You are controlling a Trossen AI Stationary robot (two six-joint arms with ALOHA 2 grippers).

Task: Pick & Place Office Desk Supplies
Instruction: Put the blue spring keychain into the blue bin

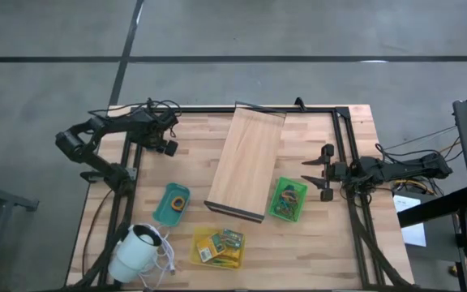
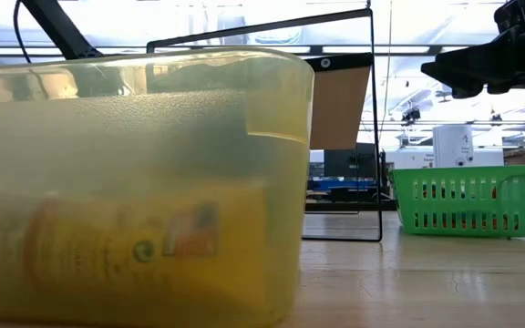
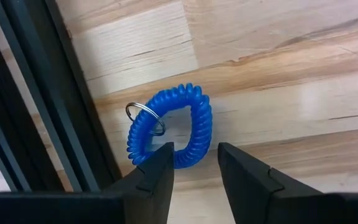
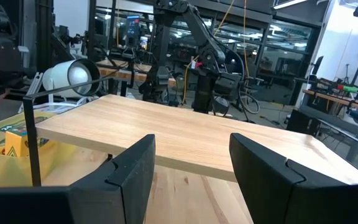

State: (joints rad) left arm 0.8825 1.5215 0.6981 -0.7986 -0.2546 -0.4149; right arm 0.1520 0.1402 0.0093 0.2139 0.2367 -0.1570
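Observation:
A blue coiled wrist band (image 3: 194,121) with a metal key ring (image 3: 145,118) lies flat on the wooden table, close beside a black frame rail (image 3: 39,93). My left gripper (image 3: 196,149) points down over it, open, with the coil's nearest stretch between its fingers. In the high view this gripper (image 1: 169,148) is at the table's far left and hides the coil. My right gripper (image 1: 308,174) waits open and level at the right side, facing the long board (image 4: 185,134). My left gripper comes from above with its fingers astride the coil's nearest stretch (image 3: 186,158). One fingertip (image 3: 160,158) covers part of that stretch. I cannot tell whether it touches the coil, which lies flat on the table.
A long pale board (image 1: 246,162) lies mid-table. Near it are a teal tray (image 1: 171,204) holding an orange ring, a green basket (image 1: 288,199), a yellow bin (image 1: 219,247) of packets and a white round device (image 1: 136,247). Black frame rails run along the table's sides.

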